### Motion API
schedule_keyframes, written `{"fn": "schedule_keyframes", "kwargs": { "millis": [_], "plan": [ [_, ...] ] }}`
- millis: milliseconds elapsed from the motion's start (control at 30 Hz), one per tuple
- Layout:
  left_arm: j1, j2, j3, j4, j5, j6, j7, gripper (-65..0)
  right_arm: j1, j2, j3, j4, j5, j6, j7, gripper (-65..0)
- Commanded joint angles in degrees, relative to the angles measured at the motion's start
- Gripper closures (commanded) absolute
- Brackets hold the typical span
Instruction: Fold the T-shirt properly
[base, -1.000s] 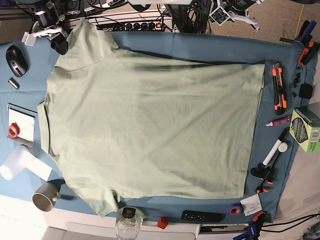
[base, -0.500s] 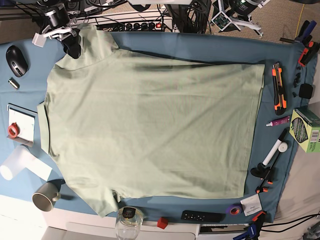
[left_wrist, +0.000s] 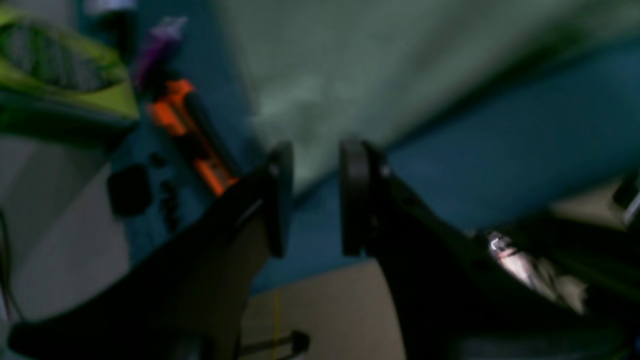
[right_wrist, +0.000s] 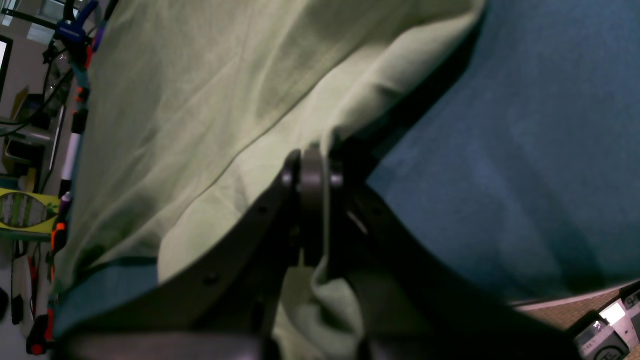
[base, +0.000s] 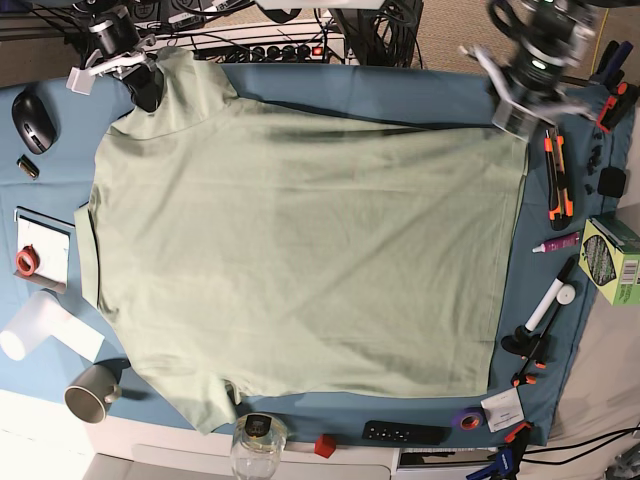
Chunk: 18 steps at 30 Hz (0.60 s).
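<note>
The large pale sage-green cotton T-shirt (base: 300, 250) lies spread flat on the teal-covered table (base: 400, 90); the right pincer (right_wrist: 314, 175) clamps its sleeve; the left pincer (left_wrist: 312, 197), jaws parted, should grip the hem corner squarely.

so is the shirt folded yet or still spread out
Spread flat: the T-shirt covers most of the table cloth, no fold made; only one sleeve is pinched by the right gripper.

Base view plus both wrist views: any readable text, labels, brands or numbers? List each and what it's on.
None can be read.
Green box: printed pattern, any lettering too small.
Small white card near the purple tape roll: marks too small.
Black remote: buttons only, no legible characters.
Jar lid: dark label, unreadable.
T-shirt: no print visible.
Left wrist view: too blurred for any text.
</note>
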Motion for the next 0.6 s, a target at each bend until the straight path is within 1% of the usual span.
{"fn": "schedule_keyframes", "kwargs": {
  "millis": [0,100,167,200,267,333,367,400,433,500,567],
  "plan": [
    [0.44,-0.46,-2.8,0.98,-2.64,0.31,-0.76,-17.1,-0.96,0.02,-0.22,-0.26,-4.5,-1.38,-4.44,0.0],
    [0.44,-0.44,-9.46,0.98,-12.39,0.31,-0.26,-17.1,-0.96,0.02,-0.22,-0.26,-4.48,-1.38,-4.42,0.0],
    [0.42,-0.44,-12.11,-0.39,-19.41,0.2,0.22,-17.1,-0.94,0.0,-0.22,-0.26,-4.46,-1.38,-4.39,0.0],
    [0.42,-0.44,-12.74,-2.21,-22.93,-0.46,0.33,-17.1,-0.94,0.02,-0.22,-0.26,-4.46,-1.38,-4.39,0.0],
    [0.42,-0.35,-12.79,-5.62,-29.57,-4.11,0.87,-17.1,-0.92,0.02,-0.22,-0.26,-4.46,-1.38,-4.37,0.0],
    [0.42,0.17,-12.52,-8.52,-36.81,-9.25,1.88,-17.1,-0.92,0.0,-0.24,-0.26,-4.44,-1.38,-4.35,0.0],
    [0.42,0.66,-12.33,-9.73,-39.21,-10.75,2.16,-17.1,-0.81,0.02,-0.24,-0.26,-4.46,-1.38,-4.37,0.0],
    [0.35,1.18,-12.31,-10.75,-40.87,-11.43,2.25,-17.1,-0.81,0.02,-0.24,-0.26,-4.46,-1.38,-4.37,0.0],
    [0.04,1.79,-12.31,-11.78,-42.01,-11.39,2.36,-17.1,-0.79,0.02,-0.26,-0.26,-4.44,-1.38,-4.35,0.0],
    [-1.31,2.64,-12.31,-14.08,-42.23,-11.28,2.69,-17.2,-0.81,0.0,-0.26,-0.26,-4.44,-1.38,-4.37,0.0],
    [-2.99,3.06,-12.31,-16.79,-42.45,-9.97,2.69,-18.8,-0.81,0.0,-0.26,-0.26,-4.46,-1.38,-4.39,0.0]
  ]
}}
